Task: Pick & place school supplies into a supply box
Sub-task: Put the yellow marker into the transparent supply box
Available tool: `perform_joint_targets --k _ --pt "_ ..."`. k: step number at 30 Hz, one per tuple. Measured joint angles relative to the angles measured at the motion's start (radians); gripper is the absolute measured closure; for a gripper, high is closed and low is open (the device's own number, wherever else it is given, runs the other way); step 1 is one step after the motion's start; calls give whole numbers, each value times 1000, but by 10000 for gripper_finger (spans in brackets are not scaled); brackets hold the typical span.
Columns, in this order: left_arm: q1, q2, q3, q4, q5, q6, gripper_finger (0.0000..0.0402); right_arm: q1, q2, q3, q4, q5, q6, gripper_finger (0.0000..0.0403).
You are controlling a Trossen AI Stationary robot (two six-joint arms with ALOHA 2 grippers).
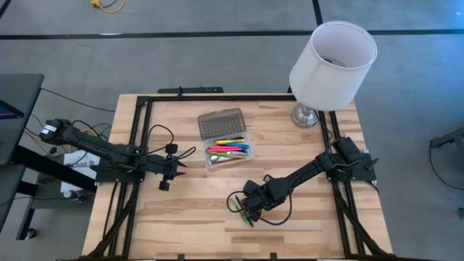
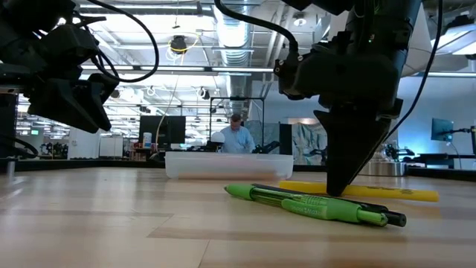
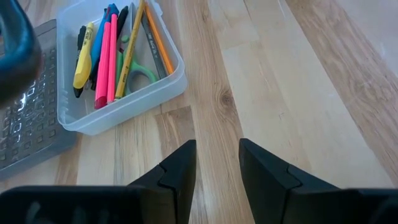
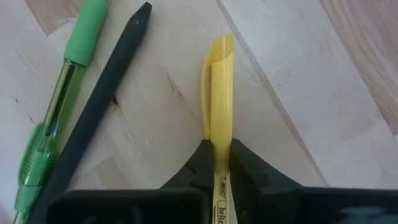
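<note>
The clear supply box [image 1: 229,153] stands at the table's middle with its ribbed lid [image 1: 221,123] open on the far side. It holds pens, pencils and green-handled scissors [image 3: 134,78]. My right gripper [image 4: 219,163] is down at the table, near of the box, shut on a yellow highlighter [image 2: 401,193]. A green pen [image 2: 312,205] and a black pen [image 4: 99,106] lie on the table beside it. My left gripper [image 3: 217,168] hangs open and empty above the table, left of the box. My right gripper pinches the yellow highlighter between its two fingers, on the barrel just behind the clipped cap [image 4: 219,146]. The fingers point down from above and lie across it [image 2: 346,182]. The highlighter lies level on the table.
A white lamp [image 1: 330,65] stands at the table's far right corner. Black frame rails [image 1: 134,138] run along the left, right and far sides. Bare wood shows at the table's near left. A person [image 2: 236,138] sits in the room far behind the table.
</note>
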Motion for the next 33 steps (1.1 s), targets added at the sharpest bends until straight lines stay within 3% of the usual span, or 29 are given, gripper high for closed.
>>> perform_joint_targets --k 5,9,33 --pt "0 0 0 0 0 -1 285 0 0 -1 0 1 -6 375" --pt "0 0 0 0 0 -1 285 1 1 -1 0 20 -32 385" --pt "0 0 0 1 0 -1 285 0 6 179 -181 288 -235 388"
